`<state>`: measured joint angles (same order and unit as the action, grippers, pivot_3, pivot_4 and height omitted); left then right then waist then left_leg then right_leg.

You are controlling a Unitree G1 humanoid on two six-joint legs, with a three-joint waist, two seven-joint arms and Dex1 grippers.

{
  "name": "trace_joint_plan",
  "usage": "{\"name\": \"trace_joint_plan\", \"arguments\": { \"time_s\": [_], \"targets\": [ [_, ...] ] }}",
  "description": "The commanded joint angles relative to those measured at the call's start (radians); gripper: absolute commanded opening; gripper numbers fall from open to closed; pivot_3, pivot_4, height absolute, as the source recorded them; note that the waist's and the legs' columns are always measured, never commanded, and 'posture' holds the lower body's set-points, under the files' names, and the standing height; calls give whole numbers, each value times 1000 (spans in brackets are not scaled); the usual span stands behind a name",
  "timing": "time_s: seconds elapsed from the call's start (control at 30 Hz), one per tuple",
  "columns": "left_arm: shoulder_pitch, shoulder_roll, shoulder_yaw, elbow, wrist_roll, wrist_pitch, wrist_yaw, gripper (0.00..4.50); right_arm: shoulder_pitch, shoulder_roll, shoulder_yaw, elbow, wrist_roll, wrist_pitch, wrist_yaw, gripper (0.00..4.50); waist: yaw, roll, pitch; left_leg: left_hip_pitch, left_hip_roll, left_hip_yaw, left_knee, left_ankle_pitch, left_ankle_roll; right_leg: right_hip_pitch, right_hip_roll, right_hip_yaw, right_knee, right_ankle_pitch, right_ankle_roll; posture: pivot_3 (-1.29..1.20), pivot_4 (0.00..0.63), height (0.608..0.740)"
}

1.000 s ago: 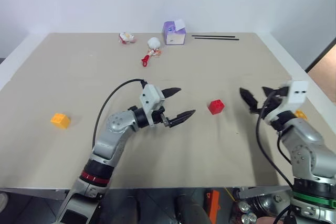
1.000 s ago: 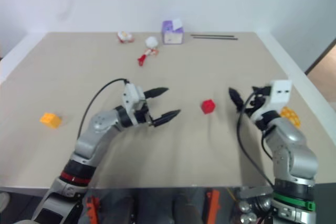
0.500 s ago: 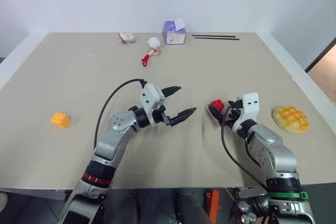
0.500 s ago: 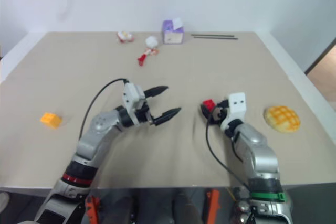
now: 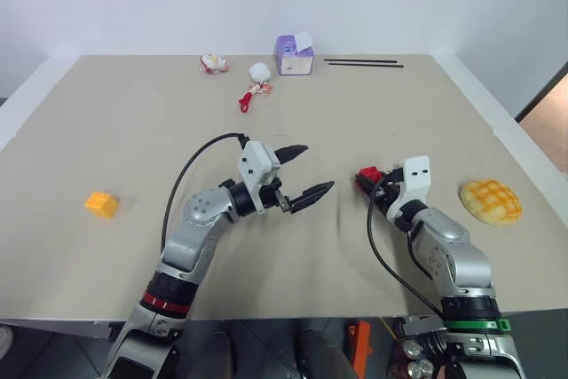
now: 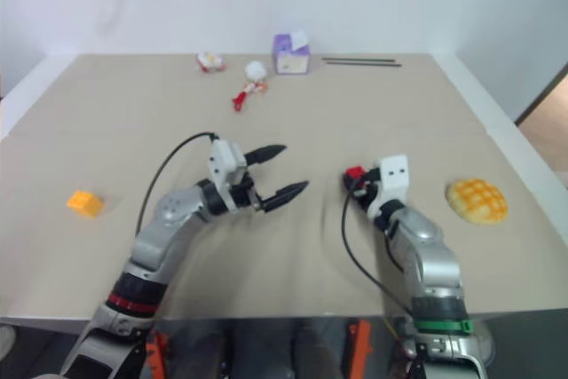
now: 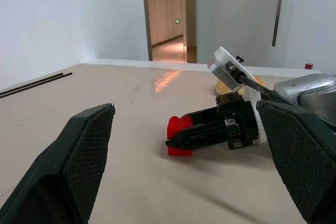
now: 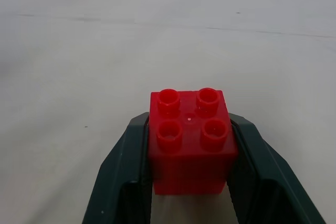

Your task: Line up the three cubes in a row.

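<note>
Right gripper [image 8: 190, 192] clamped on red cube [image 8: 190, 140], ready for lifting into row; left gripper [image 5: 300, 173] spread wide, empty, waiting.

Robot lab, bare white walls, tan test table [image 5: 133, 130], scattered props

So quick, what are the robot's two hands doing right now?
Left gripper: open, holding nothing.
Right gripper: shut on the red cube.

red cube [image 8: 190, 141], yellow-orange cube [image 5: 101, 204]
</note>
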<state>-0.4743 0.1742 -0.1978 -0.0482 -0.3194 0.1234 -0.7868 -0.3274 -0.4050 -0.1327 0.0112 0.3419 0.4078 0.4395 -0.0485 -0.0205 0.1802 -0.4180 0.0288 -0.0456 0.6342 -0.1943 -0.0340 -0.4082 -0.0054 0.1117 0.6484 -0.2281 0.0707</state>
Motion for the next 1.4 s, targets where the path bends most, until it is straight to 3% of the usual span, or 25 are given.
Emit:
{"name": "trace_joint_plan", "arguments": {
  "time_s": [0.03,0.2,0.3,0.47,0.87,1.13,1.4],
  "targets": [
    [60,87,27,-117,-57,30,-78,4500,23,-85,-3,-187,108,22,186,1262,-1,0,0,0,0,0,-1,0,0,0,0,0,0,0,0,0,150,740],
    [156,253,78,-192,-132,74,-196,4500,83,-267,96,-320,206,57,527,1262,0,0,0,2,1,-1,-4,0,0,0,0,-1,0,-3,-3,0,150,740],
    [186,324,93,-206,-154,73,-261,4500,102,-361,178,-324,183,-2,716,1262,0,-1,1,2,1,-1,-4,0,0,0,0,-1,0,-6,-7,0,150,740],
    [201,392,107,-209,-174,77,-327,4500,38,-379,267,-204,115,-160,906,1262,0,-2,2,2,1,1,-1,0,0,1,-1,-1,0,-5,-7,0,150,740],
    [264,429,121,-292,-186,99,-312,4500,-171,-293,359,165,-1,-331,1071,1262,0,-4,3,2,2,0,-2,0,0,0,0,-2,1,-5,-8,0,150,740],
    [260,421,120,-299,-181,100,-275,4500,-208,-260,365,254,-50,-406,1089,1262,0,-4,3,2,2,0,-1,0,0,1,0,-2,1,-5,-8,0,150,740],
    [251,401,117,-289,-176,95,-237,4500,-195,-257,340,208,-24,-369,1077,4302,0,-4,3,2,2,0,-1,0,0,1,0,-2,1,-5,-8,0,150,740]
  ]
}}
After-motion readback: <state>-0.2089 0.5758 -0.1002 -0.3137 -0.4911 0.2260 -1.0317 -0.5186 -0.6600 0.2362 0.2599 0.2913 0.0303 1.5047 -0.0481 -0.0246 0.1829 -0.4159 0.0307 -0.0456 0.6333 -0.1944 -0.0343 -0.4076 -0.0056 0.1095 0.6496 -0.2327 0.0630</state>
